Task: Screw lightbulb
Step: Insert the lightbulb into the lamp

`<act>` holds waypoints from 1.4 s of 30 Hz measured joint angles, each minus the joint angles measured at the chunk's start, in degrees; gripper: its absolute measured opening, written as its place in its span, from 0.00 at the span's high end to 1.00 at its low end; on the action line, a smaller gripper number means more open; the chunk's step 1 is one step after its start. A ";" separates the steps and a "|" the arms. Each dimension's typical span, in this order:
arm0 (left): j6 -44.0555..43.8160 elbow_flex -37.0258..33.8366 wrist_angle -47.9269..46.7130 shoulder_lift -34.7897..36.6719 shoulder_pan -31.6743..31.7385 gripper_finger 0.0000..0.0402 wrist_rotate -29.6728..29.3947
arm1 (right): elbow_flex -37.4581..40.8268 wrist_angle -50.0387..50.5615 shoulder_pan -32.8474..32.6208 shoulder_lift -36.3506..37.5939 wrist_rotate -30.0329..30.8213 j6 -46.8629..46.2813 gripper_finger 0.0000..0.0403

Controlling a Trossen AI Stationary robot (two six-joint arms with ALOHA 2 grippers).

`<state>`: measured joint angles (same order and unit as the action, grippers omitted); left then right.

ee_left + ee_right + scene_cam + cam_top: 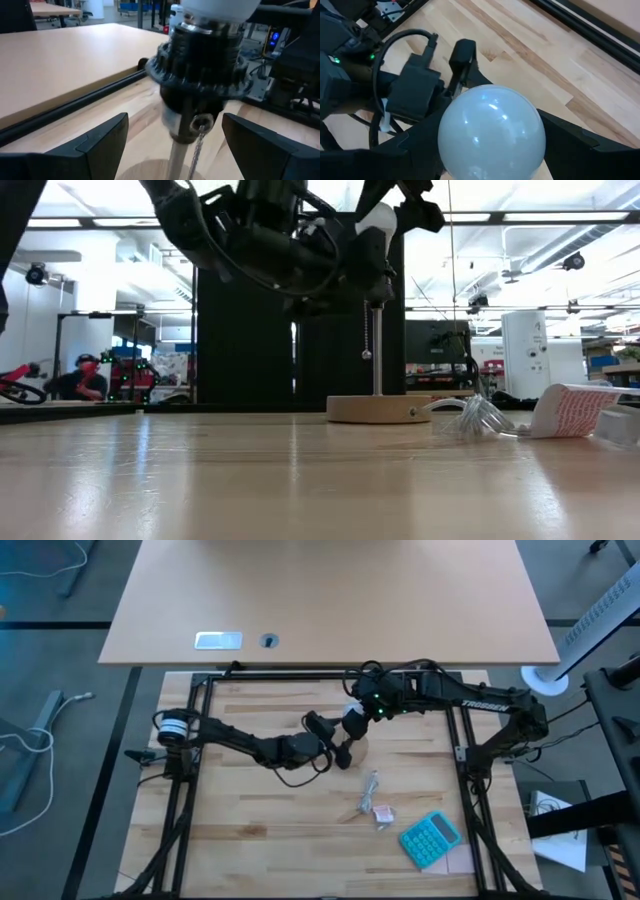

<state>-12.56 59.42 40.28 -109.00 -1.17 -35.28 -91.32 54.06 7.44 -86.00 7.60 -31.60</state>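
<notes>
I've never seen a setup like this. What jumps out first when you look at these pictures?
The two dark arms meeting mid-table over a small lamp: a round wooden base with a thin pole and a hanging pull chain. The right hand straddles the white lightbulb from above as it sits atop the black socket, while the left hand hangs open around that socket. Nearer the table's front lies a turquoise calculator.

1. Bright ceiling strip lights (560, 217) backlight the low view, turning the arms into silhouettes.
2. Glare streaks the counter (150, 470) there.
3. The lightbulb (491, 131) shows small highlights; the socket (202, 75) looks blurred close-up.
</notes>
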 joint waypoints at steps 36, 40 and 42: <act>6.10 5.18 -5.69 0.50 3.70 0.31 16.98 | -0.01 1.54 0.20 0.00 -0.82 -5.29 0.31; 5.81 2.90 -5.38 2.52 6.76 0.29 24.37 | -0.01 1.24 0.24 0.00 -1.57 -4.88 0.31; 6.55 2.36 -5.32 3.17 8.02 0.29 28.30 | -0.01 1.40 0.25 0.00 -1.68 -4.71 0.31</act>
<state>-6.01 61.78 34.95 -105.83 6.85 -6.98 -91.33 55.46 7.69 -86.00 5.91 -36.31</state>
